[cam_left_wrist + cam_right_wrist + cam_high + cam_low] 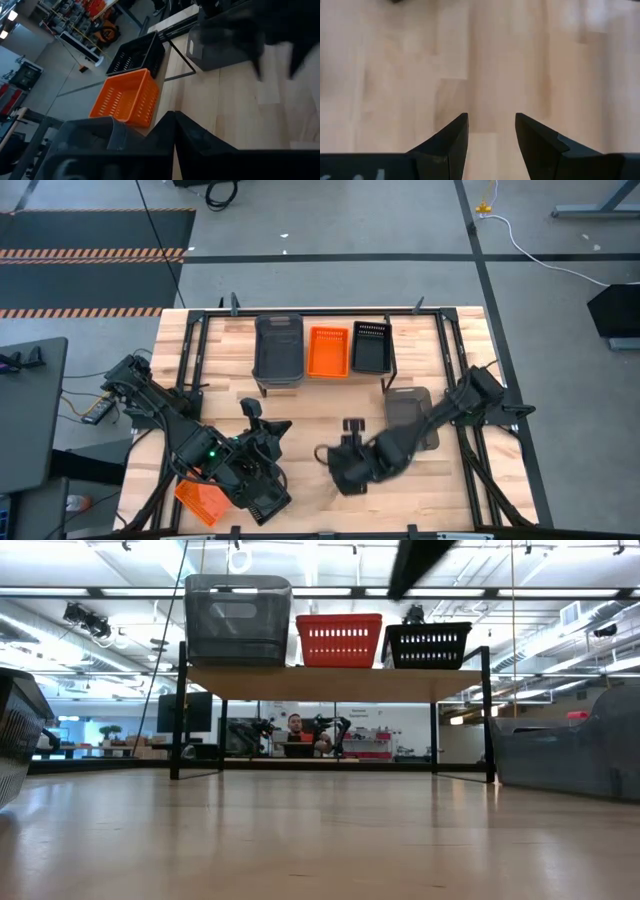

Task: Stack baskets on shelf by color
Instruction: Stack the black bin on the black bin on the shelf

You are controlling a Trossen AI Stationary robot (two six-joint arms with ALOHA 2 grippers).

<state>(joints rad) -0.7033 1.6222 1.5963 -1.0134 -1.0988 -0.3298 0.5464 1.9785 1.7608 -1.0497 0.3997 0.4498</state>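
Three baskets stand side by side on the shelf [335, 683]: grey [238, 620], orange [339, 640] and black [428, 645]. On the table a grey basket [410, 412] stands at the right. An orange basket [200, 500] and a black basket [266, 502] lie near the front left. My left gripper [253, 415] hangs shut over the table's left half, pointing toward the shelf, with nothing between its fingers [175, 120]. My right gripper [491, 117] is open over bare wood at the table's middle [335, 458], left of the grey basket on the table.
The shelf's thin black legs [180, 710] stand on the tabletop at the far side. Black frame bars run along the table's left and right sides [455, 350]. Bare wood lies between the two arms [310, 430]. A person sits in the room far beyond the table [297, 730].
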